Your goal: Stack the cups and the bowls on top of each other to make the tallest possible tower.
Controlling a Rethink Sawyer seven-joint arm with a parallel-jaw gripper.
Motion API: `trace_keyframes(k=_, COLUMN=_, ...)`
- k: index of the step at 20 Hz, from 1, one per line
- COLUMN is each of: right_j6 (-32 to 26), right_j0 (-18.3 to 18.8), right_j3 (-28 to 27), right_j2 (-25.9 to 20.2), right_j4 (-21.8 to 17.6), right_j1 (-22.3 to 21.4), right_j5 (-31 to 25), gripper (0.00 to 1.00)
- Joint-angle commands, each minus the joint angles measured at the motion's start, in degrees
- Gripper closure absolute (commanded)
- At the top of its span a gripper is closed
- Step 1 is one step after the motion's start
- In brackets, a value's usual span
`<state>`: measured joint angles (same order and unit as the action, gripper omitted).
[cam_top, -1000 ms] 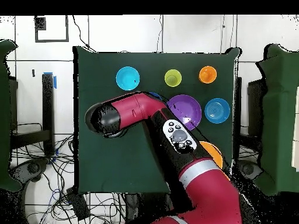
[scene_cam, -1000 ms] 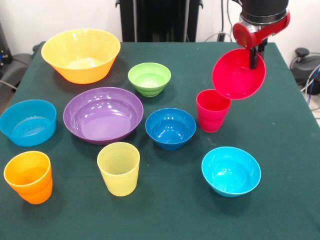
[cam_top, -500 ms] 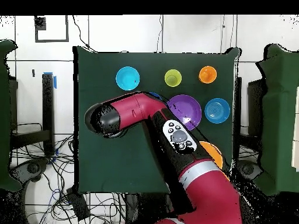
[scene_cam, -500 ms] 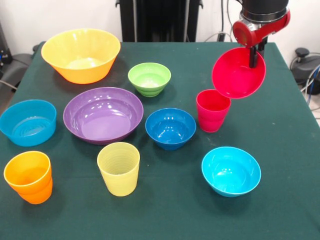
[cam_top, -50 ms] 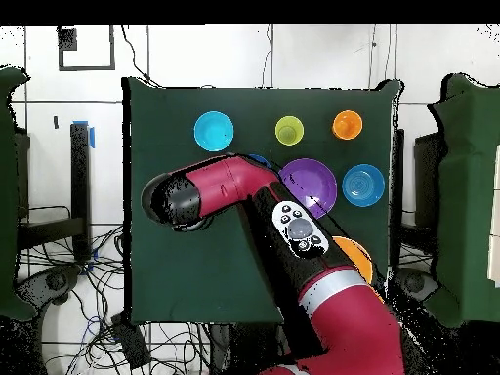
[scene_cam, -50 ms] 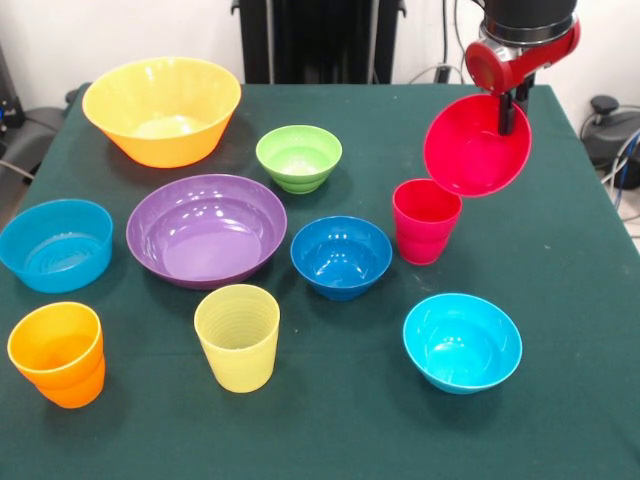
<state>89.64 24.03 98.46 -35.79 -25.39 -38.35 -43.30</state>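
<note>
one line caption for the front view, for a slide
End effector holds a tilted red bowl by its rim above a red cup.

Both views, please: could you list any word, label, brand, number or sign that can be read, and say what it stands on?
None can be read.
The cups and bowls, such as the red bowl in the gripper and the red cup, carry no print.
The arm's button panel in the overhead view shows small marks, too small to read.

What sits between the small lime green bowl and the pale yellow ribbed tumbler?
The purple bowl: in the front view its rim separates the lime green bowl from the pale yellow tumbler.
</note>
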Motion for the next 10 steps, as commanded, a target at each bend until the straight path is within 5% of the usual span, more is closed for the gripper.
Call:
trace_keyframes(k=1, right_j6=-1.05, right_j0=-0.53, right_j3=1.88, right_j2=1.38, right_j4=-4.02, right_j1=1.49, right_j5=2.13, gripper=1.0)
trace_keyframes(k=10, right_j6=-1.09, right_j0=-0.43, right_j3=1.97, right_j2=1.4, right_j4=-4.2, right_j1=1.58, right_j5=2.46, gripper=1.0)
